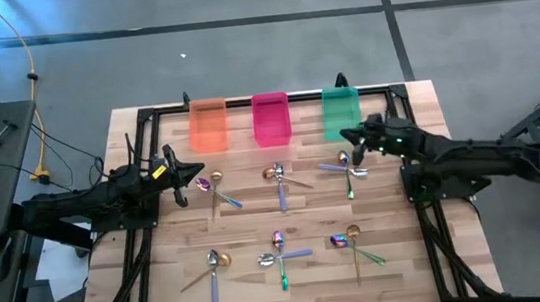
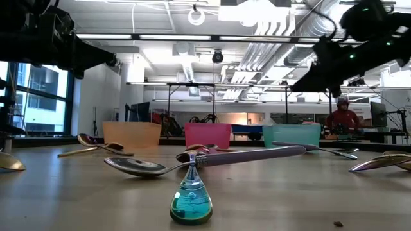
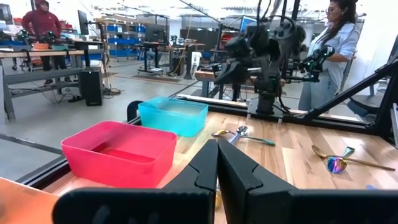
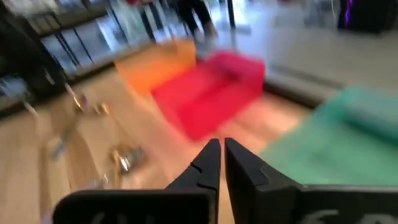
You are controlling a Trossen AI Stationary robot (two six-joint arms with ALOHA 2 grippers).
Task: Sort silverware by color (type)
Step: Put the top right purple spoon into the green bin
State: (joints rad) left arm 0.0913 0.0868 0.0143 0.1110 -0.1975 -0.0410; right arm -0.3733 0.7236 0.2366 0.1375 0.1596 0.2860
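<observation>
Wooden table (image 1: 164, 293): orange bin (image 1: 209, 125), pink bin (image 1: 271, 118), green bin (image 1: 340, 109) along far edge; spoons (image 1: 283, 252) scattered in clusters.

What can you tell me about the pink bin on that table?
The pink bin is a small rectangular tub of see-through plastic, open at the top, standing upright on the wooden table at its far edge. It is the middle of three in a row, with the orange bin on one side and the green bin on the other, apart from both. It looks empty, and neither gripper touches it.
</observation>
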